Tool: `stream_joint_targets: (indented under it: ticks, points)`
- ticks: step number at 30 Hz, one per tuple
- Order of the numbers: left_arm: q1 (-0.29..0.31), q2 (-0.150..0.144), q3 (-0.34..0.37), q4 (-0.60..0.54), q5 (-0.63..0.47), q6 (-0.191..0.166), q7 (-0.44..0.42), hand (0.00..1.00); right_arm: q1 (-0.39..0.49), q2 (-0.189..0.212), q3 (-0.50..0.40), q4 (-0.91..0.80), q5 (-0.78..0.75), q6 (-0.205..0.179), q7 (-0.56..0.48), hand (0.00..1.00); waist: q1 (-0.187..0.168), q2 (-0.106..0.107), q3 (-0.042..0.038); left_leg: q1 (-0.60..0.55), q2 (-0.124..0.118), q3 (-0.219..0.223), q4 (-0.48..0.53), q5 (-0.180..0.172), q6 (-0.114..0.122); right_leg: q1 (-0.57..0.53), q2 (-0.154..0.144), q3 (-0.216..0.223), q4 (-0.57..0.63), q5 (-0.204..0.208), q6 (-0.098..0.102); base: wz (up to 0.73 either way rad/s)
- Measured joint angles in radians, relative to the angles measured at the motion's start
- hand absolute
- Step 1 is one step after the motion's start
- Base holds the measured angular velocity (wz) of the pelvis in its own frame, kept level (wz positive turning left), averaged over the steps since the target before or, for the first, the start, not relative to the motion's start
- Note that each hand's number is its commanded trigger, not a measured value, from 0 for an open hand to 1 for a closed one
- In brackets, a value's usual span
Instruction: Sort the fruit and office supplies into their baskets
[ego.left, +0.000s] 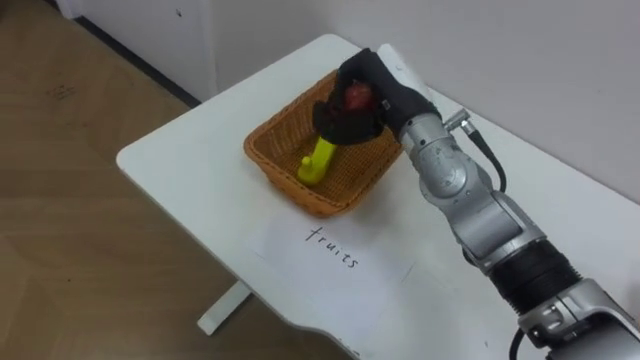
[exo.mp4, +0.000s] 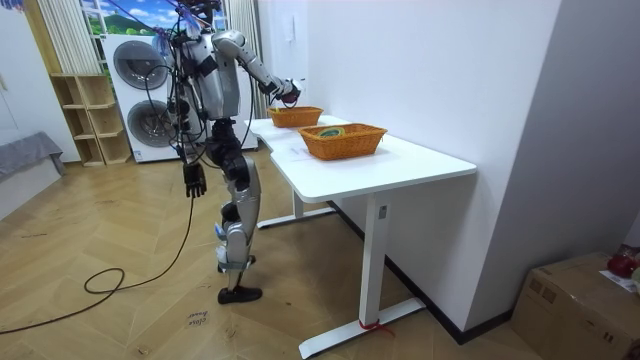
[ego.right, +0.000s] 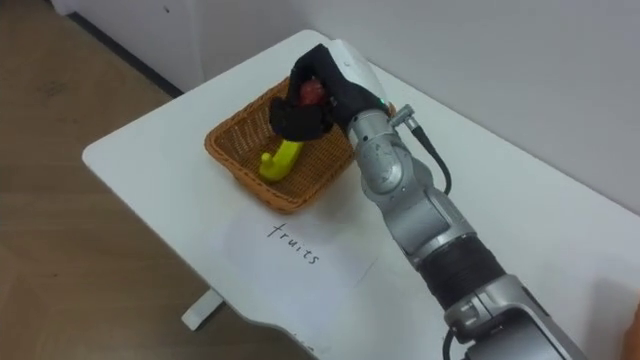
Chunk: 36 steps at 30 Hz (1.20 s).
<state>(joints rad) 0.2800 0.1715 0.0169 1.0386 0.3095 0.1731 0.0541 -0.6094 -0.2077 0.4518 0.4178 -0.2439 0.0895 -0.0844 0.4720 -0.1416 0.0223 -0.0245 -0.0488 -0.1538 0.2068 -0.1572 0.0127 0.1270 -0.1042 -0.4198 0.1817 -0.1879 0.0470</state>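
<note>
right hand (ego.left: 352, 112) over wicker basket (ego.left: 285, 185) on table (ego.left: 190, 160), fingers clenched round red fruit (ego.left: 357, 95) | fruit sits above basket's far side, yellow banana (ego.left: 318, 162) lying just below | release looks straight down | left hand (exo.mp4: 193, 180) hangs at side, farther off

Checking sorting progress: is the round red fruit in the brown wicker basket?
Out: the right hand grips the red fruit above the wicker basket.

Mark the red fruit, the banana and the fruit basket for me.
red fruit (ego.left: 358, 96): left eye view, its top, showing inside the curled fingers of the right hand (ego.left: 388, 100).
banana (ego.left: 318, 160): left eye view, middle of its yellow body.
basket (ego.left: 285, 187): left eye view, its near outer wall.
</note>
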Motion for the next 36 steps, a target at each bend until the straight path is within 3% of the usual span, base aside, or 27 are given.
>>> stream_joint_targets:
  ticks: [1, 2, 20, 28, 36]
  points:
    - [0.0, 0.0, 0.0, 0.0, 0.0, 0.0, 0.001, 0.0, 0.0, 0.0, 0.0, 0.0, 0.0, 0.0, 0.0, 0.24, 0.0, -0.001, 0.0004, 0.0, 0.0, 0.0, 0.0, 0.0, 0.0, 0.0, 0.0, -0.001, 0.0, 0.0, 0.0, 0.0]
    - [0.001, 0.001, 0.0, 0.0, 0.0, 0.0, 0.003, 0.0, 0.0, 0.0, 0.0, 0.0, 0.0, 0.0, 0.0, 0.01, 0.002, -0.002, 0.0012, -0.001, 0.0, -0.001, 0.0, 0.0, 0.0, 0.0, 0.0, -0.004, 0.0, 0.0, 0.0, 0.04]
    - [-0.004, 0.004, 0.0, 0.002, -0.001, -0.008, 0.008, 0.0, 0.0, 0.012, 0.001, 0.01, 0.0, -0.001, -0.002, 0.0, 0.001, -0.003, 0.0027, -0.004, -0.003, -0.019, 0.0, 0.0, 0.0, 0.003, 0.0, -0.022, 0.0, 0.0, 0.0, 0.02]
    - [-0.003, 0.005, 0.0, 0.005, -0.001, -0.01, 0.007, 0.0, 0.0, 0.012, 0.002, 0.058, -0.001, -0.007, 0.0, 0.0, 0.002, -0.012, 0.0069, -0.004, -0.002, -0.016, 0.0, 0.0, 0.0, 0.001, 0.0, -0.011, 0.0, 0.0, 0.0, 0.0]
    - [-0.005, 0.005, -0.001, 0.005, -0.001, -0.01, 0.005, 0.0, 0.0, 0.012, 0.003, 0.081, 0.0, -0.007, 0.0, 0.0, 0.003, -0.014, 0.005, -0.007, -0.002, -0.012, 0.0, 0.0, 0.0, -0.005, 0.001, -0.002, 0.0, 0.0, 0.0, 0.0]
